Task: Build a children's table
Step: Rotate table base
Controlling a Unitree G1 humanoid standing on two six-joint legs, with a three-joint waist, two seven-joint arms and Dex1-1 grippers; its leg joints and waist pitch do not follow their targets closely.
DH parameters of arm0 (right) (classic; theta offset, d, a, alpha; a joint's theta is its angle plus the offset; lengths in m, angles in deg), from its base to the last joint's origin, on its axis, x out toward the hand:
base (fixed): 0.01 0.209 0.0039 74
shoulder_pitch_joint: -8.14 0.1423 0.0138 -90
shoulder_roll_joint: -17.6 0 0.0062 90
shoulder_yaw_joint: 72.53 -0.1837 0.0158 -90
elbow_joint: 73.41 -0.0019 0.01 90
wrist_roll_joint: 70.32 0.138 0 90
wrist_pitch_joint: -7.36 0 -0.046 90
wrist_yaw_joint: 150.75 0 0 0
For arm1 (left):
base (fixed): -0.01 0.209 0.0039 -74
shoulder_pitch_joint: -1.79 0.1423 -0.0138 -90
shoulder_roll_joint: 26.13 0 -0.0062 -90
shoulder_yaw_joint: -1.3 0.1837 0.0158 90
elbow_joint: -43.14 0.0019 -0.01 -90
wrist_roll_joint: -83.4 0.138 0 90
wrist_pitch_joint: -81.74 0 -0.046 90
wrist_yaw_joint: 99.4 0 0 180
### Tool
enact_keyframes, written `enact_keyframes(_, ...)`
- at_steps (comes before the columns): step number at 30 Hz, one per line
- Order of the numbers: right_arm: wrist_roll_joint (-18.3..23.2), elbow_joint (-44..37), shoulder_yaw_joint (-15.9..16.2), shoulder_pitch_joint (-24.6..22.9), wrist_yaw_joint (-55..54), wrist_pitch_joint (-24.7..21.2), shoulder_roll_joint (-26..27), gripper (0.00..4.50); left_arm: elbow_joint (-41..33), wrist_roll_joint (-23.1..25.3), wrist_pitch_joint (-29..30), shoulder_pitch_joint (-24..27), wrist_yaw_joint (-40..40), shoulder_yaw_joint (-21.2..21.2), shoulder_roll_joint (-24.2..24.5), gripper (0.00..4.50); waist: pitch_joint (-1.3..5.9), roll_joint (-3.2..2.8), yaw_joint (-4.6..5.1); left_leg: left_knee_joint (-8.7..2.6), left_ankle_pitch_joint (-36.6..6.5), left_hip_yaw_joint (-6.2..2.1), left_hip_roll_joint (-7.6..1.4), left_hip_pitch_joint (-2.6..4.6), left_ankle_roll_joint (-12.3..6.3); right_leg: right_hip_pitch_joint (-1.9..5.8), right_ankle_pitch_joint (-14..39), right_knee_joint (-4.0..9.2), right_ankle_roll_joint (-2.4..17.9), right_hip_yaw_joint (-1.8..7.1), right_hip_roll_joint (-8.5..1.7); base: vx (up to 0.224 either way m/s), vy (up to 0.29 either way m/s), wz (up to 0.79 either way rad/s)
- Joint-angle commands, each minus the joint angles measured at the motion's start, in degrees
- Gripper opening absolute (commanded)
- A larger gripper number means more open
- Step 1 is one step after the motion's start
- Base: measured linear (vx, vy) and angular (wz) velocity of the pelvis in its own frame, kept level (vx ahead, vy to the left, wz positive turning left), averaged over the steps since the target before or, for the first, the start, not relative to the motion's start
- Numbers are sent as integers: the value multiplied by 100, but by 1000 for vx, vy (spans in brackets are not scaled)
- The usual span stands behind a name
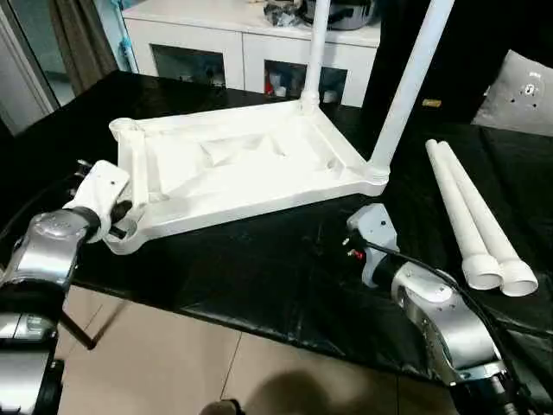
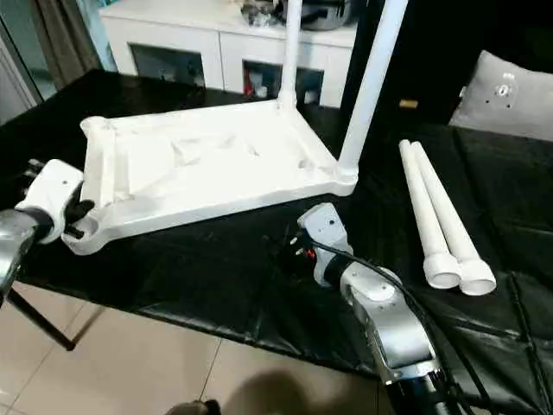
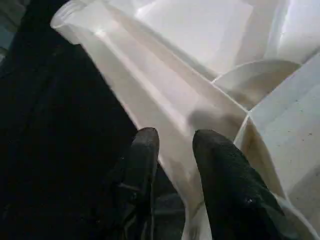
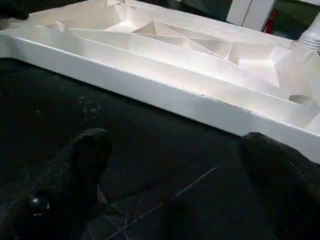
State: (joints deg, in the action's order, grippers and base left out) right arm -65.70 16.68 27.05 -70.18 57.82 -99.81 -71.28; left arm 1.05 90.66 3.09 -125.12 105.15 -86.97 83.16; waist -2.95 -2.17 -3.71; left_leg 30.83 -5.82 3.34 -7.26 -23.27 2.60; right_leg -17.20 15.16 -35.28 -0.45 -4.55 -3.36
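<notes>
The left gripper (image 3: 172, 145) pinched the tabletop (image 1: 233, 164) rim; the right gripper (image 4: 170, 160) gaped wide just before its long edge. Two legs (image 1: 406, 86) stood socketed beyond; two loose legs (image 1: 475, 216) remained outboard.

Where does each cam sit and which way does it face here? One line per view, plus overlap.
Head stereo pair: on the head, facing forward and down at the upturned tabletop, two fitted legs, two loose legs; both silver forearms show.
Left wrist: looks along the left end effector, fingers straddling the tabletop's rim.
Right wrist: looks along the open right end effector, above black cloth, facing the tabletop's side.
Shared: the tabletop.
</notes>
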Motion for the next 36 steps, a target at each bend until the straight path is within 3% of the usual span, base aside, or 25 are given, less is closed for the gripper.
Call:
enact_keyframes(1, 17, -121, 15, 45, 9, 37, -55, 450, 418, 249, -207, -250, 39, 196, 57, 140, 387, -49, -7, -352, -2378, -71, -442, 204, -20, 24, -377, 337, 1273, 261, -593, 0, 0, 0)
enact_keyframes(3, -5, -130, 9, 35, 16, 50, -46, 450, 899, 436, -477, -506, 65, 388, 77, 140, 393, -79, -25, -346, -2467, -26, -456, 196, 49, 25, -125, 343, 1259, 299, -623, 0, 0, 0)
enact_keyframes(4, -7, -131, 8, 34, 16, 51, -46, 450, 912, 437, -485, -513, 73, 391, 75, 140, 391, -27, -37, -338, -2410, 9, -460, 194, 41, 4, -67, 361, 1222, 328, -620, 0, 0, 0)
enact_keyframes(5, -20, -142, 2, 19, 16, 58, -45, 450, 1034, 458, -575, -582, 207, 441, 61, 140, 396, -20, -34, -332, -2301, 21, -460, 174, 19, 14, -126, 352, 1222, 334, -627, 0, 0, 0)
enact_keyframes(7, -27, -147, -5, 13, 13, 61, -52, 450, 1139, 502, -666, -638, 395, 523, 55, 140, 393, -10, -55, -317, -2128, 92, -492, 192, -85, -52, -263, 331, 1266, 348, -599, 0, 0, 0)
enact_keyframes(9, -38, -137, -30, 11, 3, 73, -73, 450, 1256, 616, -807, -717, 862, 730, 65, 140, 391, -18, -88, -307, -2184, 130, -510, 217, -98, -79, -120, 342, 1296, 368, -608, 0, 0, 0)
enact_keyframes(11, -25, -115, -65, 31, 8, 56, -96, 450, 1170, 612, -845, -724, 1428, 866, 99, 140, 382, 37, -124, -310, -2122, 171, -520, 204, -116, -83, -3, 351, 1301, 386, -608, 0, 0, 0)
enact_keyframes(12, -16, -89, -97, 51, -5, -9, -114, 450, 1094, 603, -957, -727, 1911, 987, 139, 140, 388, 15, -181, -300, -2032, 200, -536, 221, -124, -118, 34, 341, 1299, 404, -612, 0, 0, 0)
enact_keyframes(14, -39, -49, -113, 72, -35, -82, -136, 450, 1021, 601, -1029, -721, 2286, 1088, 183, 140, 393, 23, -193, -307, -1983, 221, -542, 215, -119, -120, 25, 334, 1279, 409, -597, 0, 0, 0)
enact_keyframes(15, -108, 32, -105, 105, -63, -132, -180, 450, 801, 603, -1198, -648, 2876, 1261, 279, 140, 396, 36, -204, -310, -1930, 241, -547, 207, -108, -127, -33, 322, 1250, 419, -587, 0, 0, 0)
enact_keyframes(17, -120, 70, -104, 119, -64, -167, -193, 450, 663, 558, -1250, -592, 3141, 1315, 314, 140, 407, 35, -229, -304, -1922, 272, -555, 226, -79, -166, -94, 304, 1227, 434, -569, 0, 0, 0)
enact_keyframes(18, -212, 200, -72, 148, -127, -279, -232, 450, 111, 342, -1155, -376, 3925, 1455, 432, 140, 407, 53, -251, -303, -2011, 283, -566, 240, -56, -173, 29, 304, 1264, 444, -604, 0, 0, 0)
enact_keyframes(21, -279, 303, -72, 176, -221, -445, -250, 450, -276, 191, -977, -233, 4352, 1528, 472, 140, 401, 56, -248, -305, -2032, 314, -566, 252, 2, -207, 77, 296, 1308, 451, -570, 0, 0, 0)
enact_keyframes(27, -488, 872, -97, 375, -570, -757, -233, 450, -1935, -336, -192, 486, 5392, 1866, 495, 140, 405, 83, -284, -262, -1848, 414, -566, 248, -41, -214, 173, 313, 1313, 468, -571, 0, 0, 0)
enact_keyframes(36, -596, 1817, -161, 827, -858, -903, -93, 450, -3048, -605, 240, 936, 5387, 2040, 113, 140, 370, 83, -284, -270, -2105, 459, -569, 275, 154, -243, 771, 365, 1208, 495, -532, 0, 0, 0)
